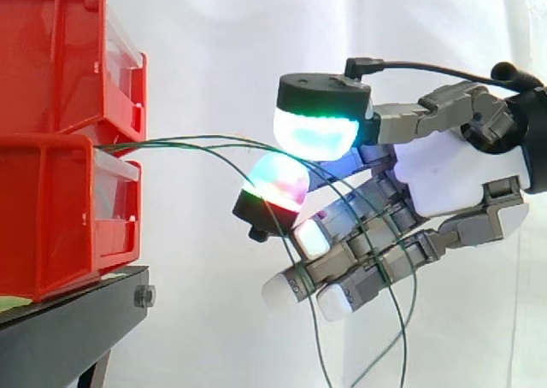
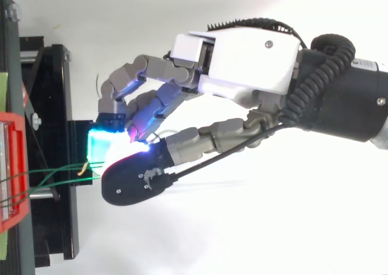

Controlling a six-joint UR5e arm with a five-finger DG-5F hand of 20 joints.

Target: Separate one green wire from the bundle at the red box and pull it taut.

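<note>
- Hand (image 1: 444, 174) of the robot, white-shelled with grey fingers, extends level from the right and sits just short of the stacked red plastic bins (image 1: 51, 208), its glowing pads (image 1: 316, 136) turned toward them.
- Thumb and one finger face each other in a partly open pinch, their pads offset. The thin green wires (image 1: 171, 141) run loosely past the pads, not gripped yet. The other fingers curl loosely below and hold nothing.
- From the gap between the upper and lower bin, the wires cross the open space to the pinch. They then sag in long loops past the lower fingers.
- Pinching this near the bins makes sense: the strands fan slightly apart there, so one can be picked out before any pull.
- Nothing is taut yet, judging by the droop, so separating a strand seems to be the step in hand.
- Whether any strand sits between the pads is hard to make out. The glow washes out the gap from above, and the thumb covers it from the side.
- Inside the bins the wire roots are hidden, and the hanging ends are cut off at the bottom edge of the side view. The black stand (image 1: 68, 328) under the bins is cropped too.
</note>
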